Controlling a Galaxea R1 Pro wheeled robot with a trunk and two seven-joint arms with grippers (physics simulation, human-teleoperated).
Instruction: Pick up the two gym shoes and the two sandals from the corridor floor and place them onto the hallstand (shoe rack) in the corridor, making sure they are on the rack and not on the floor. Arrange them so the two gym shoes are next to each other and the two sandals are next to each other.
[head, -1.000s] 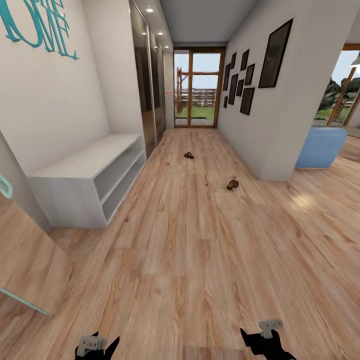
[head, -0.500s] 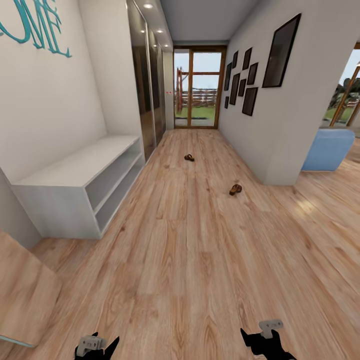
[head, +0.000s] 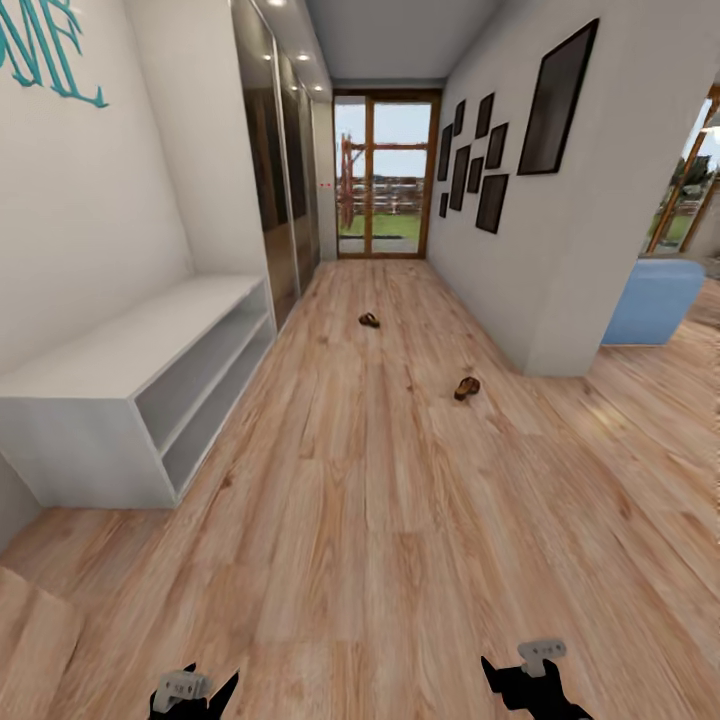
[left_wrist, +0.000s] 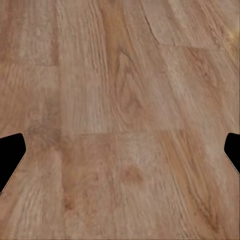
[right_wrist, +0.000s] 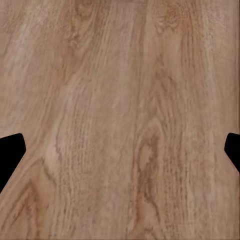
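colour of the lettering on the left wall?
Teal lettering, cut off by the frame edge; clearest in the head view.

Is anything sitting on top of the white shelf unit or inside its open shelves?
The white shelf unit has a bare top, and the visible parts of both shelves look empty. Their far-left depths are hidden. Both sandals lie on the floor.

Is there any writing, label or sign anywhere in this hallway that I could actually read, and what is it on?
"ME": the large teal cursive wall lettering on the white wall above the light-grey shelf unit; the view's edge cuts off the word's start.
Small red mark on the wall beside the glass door: too small to read.
The dark picture frames show no text.
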